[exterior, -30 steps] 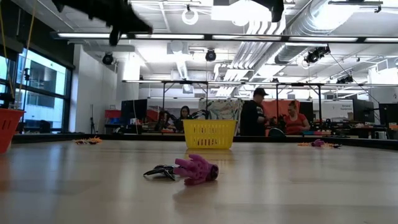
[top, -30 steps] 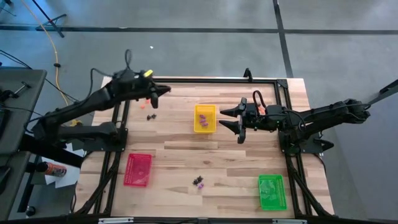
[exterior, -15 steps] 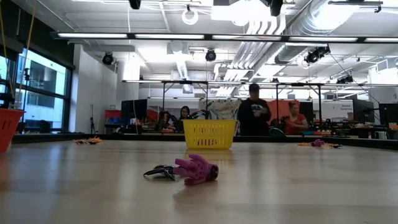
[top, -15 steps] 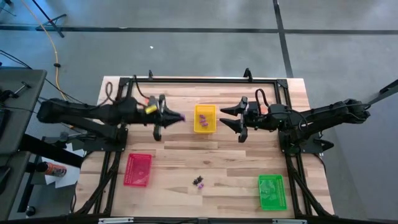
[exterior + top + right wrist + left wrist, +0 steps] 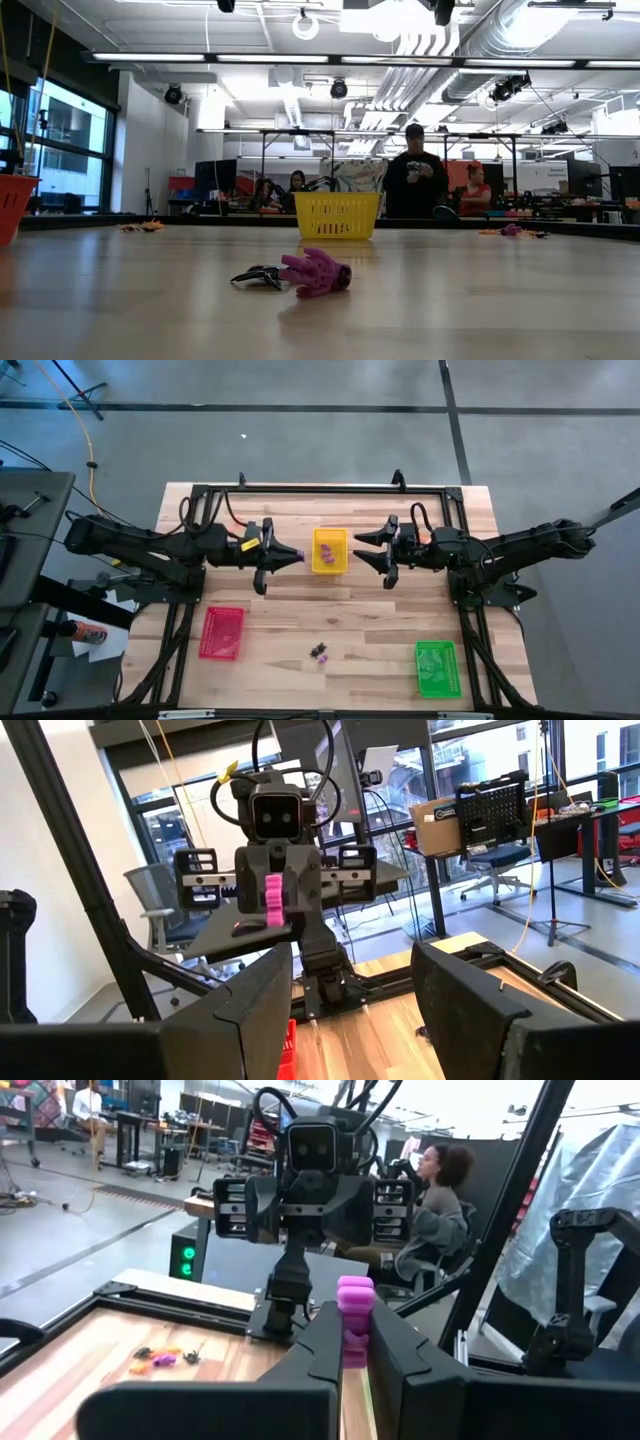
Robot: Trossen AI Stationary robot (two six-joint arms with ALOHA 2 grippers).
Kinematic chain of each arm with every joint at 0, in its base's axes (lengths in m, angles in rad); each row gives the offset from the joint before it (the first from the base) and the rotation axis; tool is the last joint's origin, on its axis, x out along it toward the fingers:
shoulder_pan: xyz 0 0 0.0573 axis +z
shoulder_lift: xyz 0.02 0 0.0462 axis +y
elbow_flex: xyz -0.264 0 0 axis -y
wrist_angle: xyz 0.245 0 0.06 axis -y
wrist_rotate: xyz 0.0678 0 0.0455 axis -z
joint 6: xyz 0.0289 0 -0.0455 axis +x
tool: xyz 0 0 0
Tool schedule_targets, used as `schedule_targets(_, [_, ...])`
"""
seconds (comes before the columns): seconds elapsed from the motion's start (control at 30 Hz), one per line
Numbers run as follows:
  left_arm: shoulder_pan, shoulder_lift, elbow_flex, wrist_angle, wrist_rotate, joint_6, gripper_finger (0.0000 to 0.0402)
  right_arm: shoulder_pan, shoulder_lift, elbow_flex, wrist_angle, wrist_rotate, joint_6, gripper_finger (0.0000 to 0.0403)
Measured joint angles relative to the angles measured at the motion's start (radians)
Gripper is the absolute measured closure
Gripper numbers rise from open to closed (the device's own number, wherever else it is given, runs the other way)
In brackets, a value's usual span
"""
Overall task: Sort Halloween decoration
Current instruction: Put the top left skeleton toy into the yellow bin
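A: From above, how do the arms sit?

B: Both reach level toward the yellow tray [image 5: 329, 551] from opposite sides. The left gripper [image 5: 296, 553] is clamped on a purple trinket [image 5: 297, 552] just left of the tray; the right gripper [image 5: 366, 550] waits just right of it, fingers apart and empty.

A: What else is on the table [image 5: 380, 630]?

B: A red tray [image 5: 221, 632] near the front left, a green tray [image 5: 436, 667] at the front right, and a small purple and black cluster [image 5: 320, 652] between them. Purple pieces lie inside the yellow tray.

A: And at table height?

B: A purple hand-shaped trinket [image 5: 316, 272] touches a black piece [image 5: 258, 276] in front of the yellow basket [image 5: 337, 215]. A person [image 5: 416, 187] stands in the room behind.

A: The left wrist camera?

B: The purple piece [image 5: 352, 1320] stands upright, pinched between the two dark fingers [image 5: 330, 1352], with the other arm facing it. Orange, purple and black bits [image 5: 166, 1357] lie on the wood farther off.

A: The right wrist?

B: Its own fingers [image 5: 262, 1000] stand wide apart; the opposite gripper [image 5: 272, 902] shows the trinket [image 5: 272, 901] held.
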Motion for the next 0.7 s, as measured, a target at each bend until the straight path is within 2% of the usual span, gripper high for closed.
schedule_targets(0.33, [0.0, 0.0, 0.0, 0.018, 0.001, -0.003, 0.0396, 0.0, 0.0, 0.0, -0.001, 0.0, -0.001, 0.0203])
schedule_targets(0.53, [0.017, 0.013, 0.002, 0.016, 0.025, -0.102, 0.0396, 0.0, 0.0, 0.0, -0.001, 0.0, -0.001, 0.0203])
schedule_targets(0.7, [0.098, 0.095, 0.104, -0.16, 0.046, -0.08, 0.0396, 0.0, 0.0, 0.0, 0.001, 0.0, -0.001, 0.0203])
